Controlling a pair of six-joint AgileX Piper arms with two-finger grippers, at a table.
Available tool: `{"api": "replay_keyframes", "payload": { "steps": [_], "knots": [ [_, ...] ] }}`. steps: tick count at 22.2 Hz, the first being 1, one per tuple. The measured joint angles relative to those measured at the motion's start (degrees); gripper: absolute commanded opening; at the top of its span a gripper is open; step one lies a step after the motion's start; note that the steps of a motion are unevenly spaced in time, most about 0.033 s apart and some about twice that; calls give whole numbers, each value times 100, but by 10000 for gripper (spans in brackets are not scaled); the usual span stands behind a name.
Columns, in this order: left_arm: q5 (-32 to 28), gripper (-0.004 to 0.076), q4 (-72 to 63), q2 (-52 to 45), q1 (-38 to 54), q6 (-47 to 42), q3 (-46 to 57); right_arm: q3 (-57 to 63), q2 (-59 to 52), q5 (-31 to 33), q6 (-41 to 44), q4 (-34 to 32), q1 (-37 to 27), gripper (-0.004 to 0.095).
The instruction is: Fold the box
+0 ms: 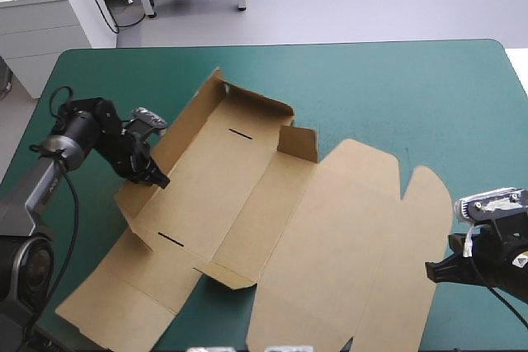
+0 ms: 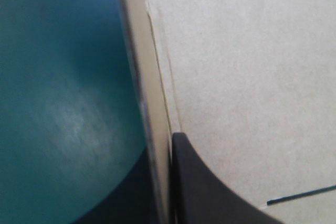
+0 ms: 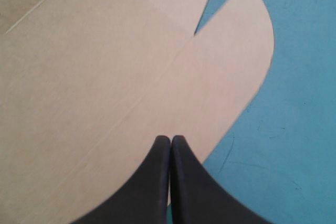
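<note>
The left gripper (image 1: pixel 153 176) pinches a long side wall of the brown box (image 1: pixel 216 183), I think to turn the box. The box lies open in the middle of the teal-green surface (image 1: pixel 396 88) (its lid flat). The right gripper (image 1: pixel 435 270), pressed together, hovers idle well above the table by the lid's round flap (image 1: pixel 429 204).
</note>
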Motion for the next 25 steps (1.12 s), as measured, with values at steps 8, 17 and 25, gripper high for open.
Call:
{"api": "replay_keyframes", "payload": {
  "steps": [8, 17, 25],
  "knots": [
    [-1128, -8, 1925, 5, -1893, -142, -964, 0, 0, 0, 0, 0, 0, -19],
    [-2445, -8, 3959, 5, -3706, -150, -1319, 0, 0, 0, 0, 341, 0, -19],
    [-3201, -9, 4863, 10, -4618, -857, -1319, 0, 0, 0, 0, 364, 0, -19]
  ]
}}
